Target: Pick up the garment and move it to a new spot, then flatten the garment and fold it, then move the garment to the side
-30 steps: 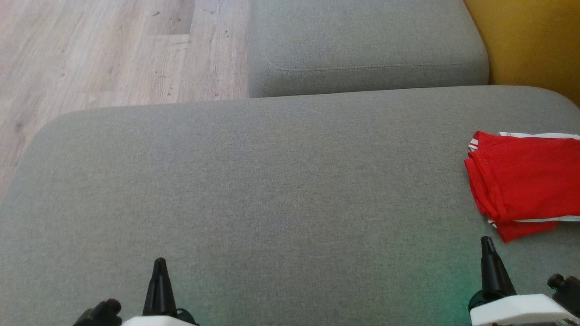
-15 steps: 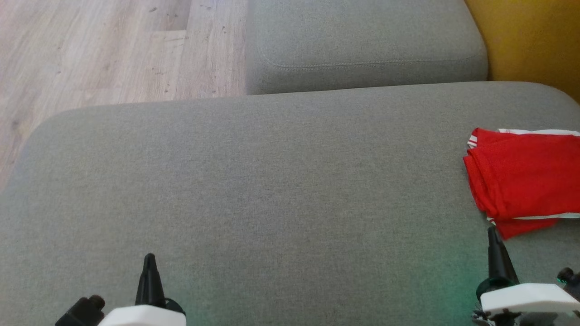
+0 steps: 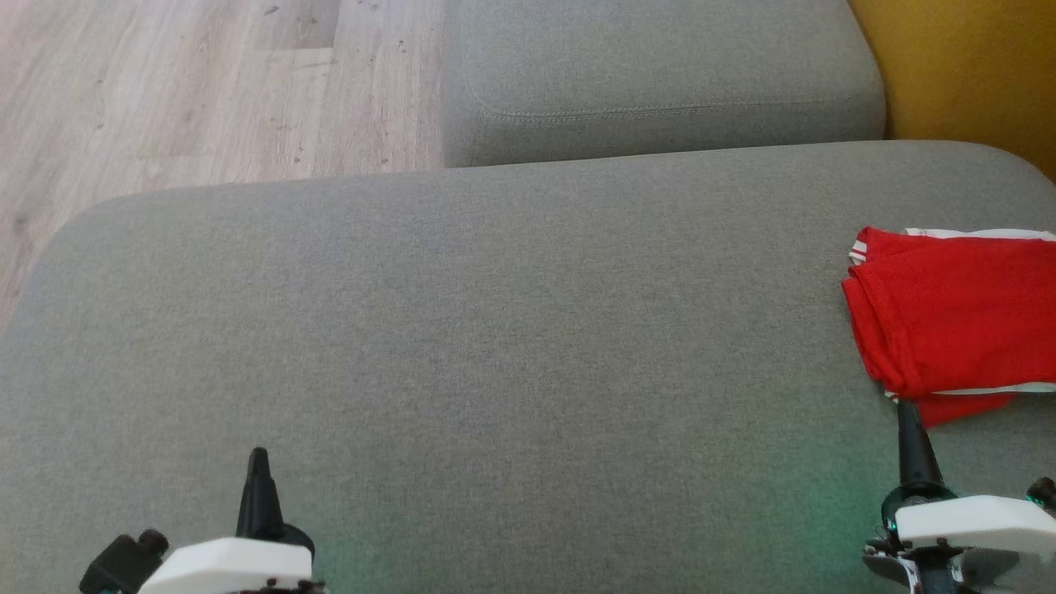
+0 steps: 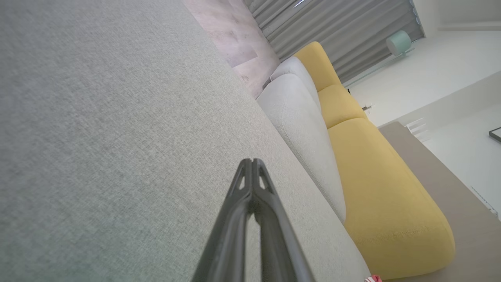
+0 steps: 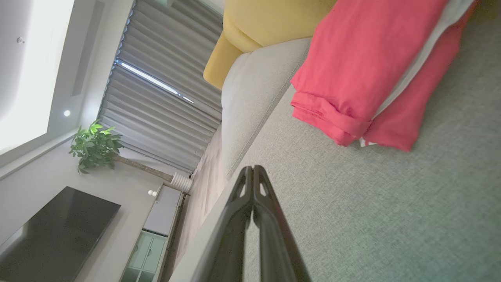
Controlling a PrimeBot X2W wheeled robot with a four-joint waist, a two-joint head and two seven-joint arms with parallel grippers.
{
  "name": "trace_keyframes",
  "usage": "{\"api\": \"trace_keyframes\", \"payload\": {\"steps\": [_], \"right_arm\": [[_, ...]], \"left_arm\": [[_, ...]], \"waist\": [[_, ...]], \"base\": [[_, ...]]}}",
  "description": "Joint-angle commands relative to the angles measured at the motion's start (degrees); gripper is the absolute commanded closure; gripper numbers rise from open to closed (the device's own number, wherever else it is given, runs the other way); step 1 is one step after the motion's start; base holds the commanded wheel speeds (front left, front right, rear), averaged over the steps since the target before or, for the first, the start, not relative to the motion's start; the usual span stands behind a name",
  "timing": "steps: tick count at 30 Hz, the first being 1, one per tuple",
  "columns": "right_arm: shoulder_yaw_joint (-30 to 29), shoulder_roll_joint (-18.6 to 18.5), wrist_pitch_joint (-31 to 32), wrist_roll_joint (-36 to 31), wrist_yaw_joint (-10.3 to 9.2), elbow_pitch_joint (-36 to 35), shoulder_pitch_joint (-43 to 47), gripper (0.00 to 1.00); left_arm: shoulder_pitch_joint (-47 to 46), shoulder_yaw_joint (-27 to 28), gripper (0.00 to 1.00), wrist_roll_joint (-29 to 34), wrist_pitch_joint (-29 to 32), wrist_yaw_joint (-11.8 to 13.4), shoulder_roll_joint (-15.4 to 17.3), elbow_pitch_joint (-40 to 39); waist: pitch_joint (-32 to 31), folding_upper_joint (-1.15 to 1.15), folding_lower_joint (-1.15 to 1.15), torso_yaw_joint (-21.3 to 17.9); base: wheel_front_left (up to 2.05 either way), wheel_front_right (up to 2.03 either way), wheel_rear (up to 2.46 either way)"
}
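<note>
- big grey cushion [image 3: 511,330]: takes most of the head view. We see its far edge running straight, w/ the far-L corner rounding off. Wide bare fabric across the middle & L side, lots of room there.
- wood floor [image 3: 165,99]: beyond the cushion's far-L corner.
- 2nd grey cushion [image 3: 660,74]: sits against the far edge, centre to R.
- yellow sofa [image 3: 965,66]: far-R corner, just beside the 2nd cushion.
- garment [image 3: 957,313]: red w/ white trim, folded & lying flat on the big cushion at the R side, partly cut off by the frame. Its folded edge faces L, and a small red flap pokes out on the near side.
- R gripper [image 3: 912,450]: in its wrist view [image 5: 252,169] we see the fingers pressed together tip to tip, nothing btwn them. The tip points at the garment's [image 5: 352,66] near-L corner. It's near, but a strip of bare fabric shows btwn, so no contact.
- L gripper [image 3: 257,495]: tips also closed together [image 4: 252,162], holding nothing. It's over bare cushion at the bottom L, well apart from the garment. We can't tell if it touches the fabric.
</note>
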Motion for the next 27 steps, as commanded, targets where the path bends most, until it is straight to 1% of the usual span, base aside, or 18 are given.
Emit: {"api": "trace_keyframes", "payload": {"steps": [1,5,27], "right_arm": [[0.2,-0.3,0.6,2.1,0.25,-1.5,-3.1,1.00],[-0.1,-0.2,1.1,4.0,0.26,-1.4,-3.6,1.00],[-2.3,0.4,4.9,18.9,0.34,-0.6,-7.2,1.00]], "left_arm": [[-3.4,2.3,1.00,-2.1,0.5,-0.7,0.6,-1.2],[-3.8,2.9,1.00,-4.1,1.0,-1.1,0.6,-0.9],[-7.3,7.4,1.00,-19.7,4.8,-4.4,0.5,1.0]], "waist": [[0.1,0.00,-0.01,-0.1],[0.2,0.00,-0.01,-0.1],[1.2,0.00,-0.01,-0.8]], "base": [[0.00,0.00,0.00],[0.00,0.00,0.00],[0.00,0.00,0.00]]}}
